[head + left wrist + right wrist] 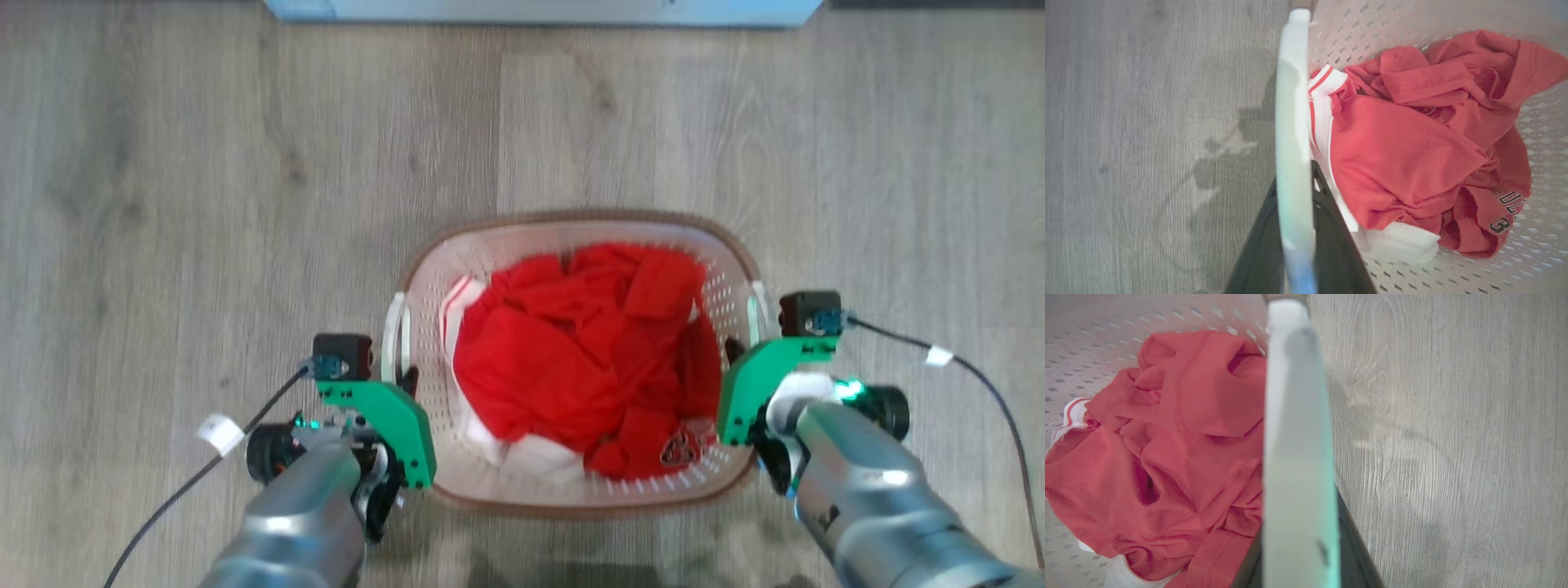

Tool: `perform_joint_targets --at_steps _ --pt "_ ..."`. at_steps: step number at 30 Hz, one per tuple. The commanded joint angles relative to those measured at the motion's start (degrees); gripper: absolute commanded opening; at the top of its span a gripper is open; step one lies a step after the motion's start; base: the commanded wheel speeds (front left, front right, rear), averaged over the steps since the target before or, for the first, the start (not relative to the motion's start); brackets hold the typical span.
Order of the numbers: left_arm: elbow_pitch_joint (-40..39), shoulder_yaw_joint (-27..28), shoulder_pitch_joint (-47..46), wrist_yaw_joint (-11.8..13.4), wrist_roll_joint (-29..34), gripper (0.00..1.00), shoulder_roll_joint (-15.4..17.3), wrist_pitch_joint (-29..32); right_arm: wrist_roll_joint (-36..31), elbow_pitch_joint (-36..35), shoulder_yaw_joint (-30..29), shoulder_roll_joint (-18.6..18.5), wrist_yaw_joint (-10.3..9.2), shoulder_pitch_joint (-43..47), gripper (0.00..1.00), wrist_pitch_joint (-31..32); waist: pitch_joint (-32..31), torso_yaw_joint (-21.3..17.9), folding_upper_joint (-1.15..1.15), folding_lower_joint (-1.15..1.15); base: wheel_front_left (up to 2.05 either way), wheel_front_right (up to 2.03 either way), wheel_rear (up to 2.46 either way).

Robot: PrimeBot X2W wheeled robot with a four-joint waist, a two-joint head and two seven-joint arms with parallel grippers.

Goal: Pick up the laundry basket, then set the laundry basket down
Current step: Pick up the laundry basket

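While red clothes (571, 343) fill it, the basket (571, 222) is between the arms over the grey floor (204, 204); the left gripper (406, 380) clamps its left handle (1290, 122), the right gripper (732, 349) its right handle (1294, 416).

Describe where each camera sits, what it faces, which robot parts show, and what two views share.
Head view: on the head, facing down at the laundry basket; shows left gripper and right gripper.
Left wrist view: on that wrist, facing along dark fingers clamping the left handle.
Right wrist view: likewise, dark fingers clamping the right handle.
Shared: both wrist views show the red clothes.
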Motion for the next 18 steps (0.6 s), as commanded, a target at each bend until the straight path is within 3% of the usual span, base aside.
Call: perform_joint_targets --at_steps 1,18 --pt "0.7 0.6 0.6 -0.1 -0.9 0.00 2.0 -0.1 1.2 0.0 1.7 0.0 0.32 2.7 0.00 0.5 -2.5 -0.5 0.00 0.00 0.00 0.00 0.00" --pt "5.1 -3.5 6.5 -2.7 -5.9 0.00 2.0 4.8 11.3 1.3 10.9 0.0 0.32 9.3 0.00 6.3 -14.2 -1.0 0.00 0.00 0.00 0.00 0.00"
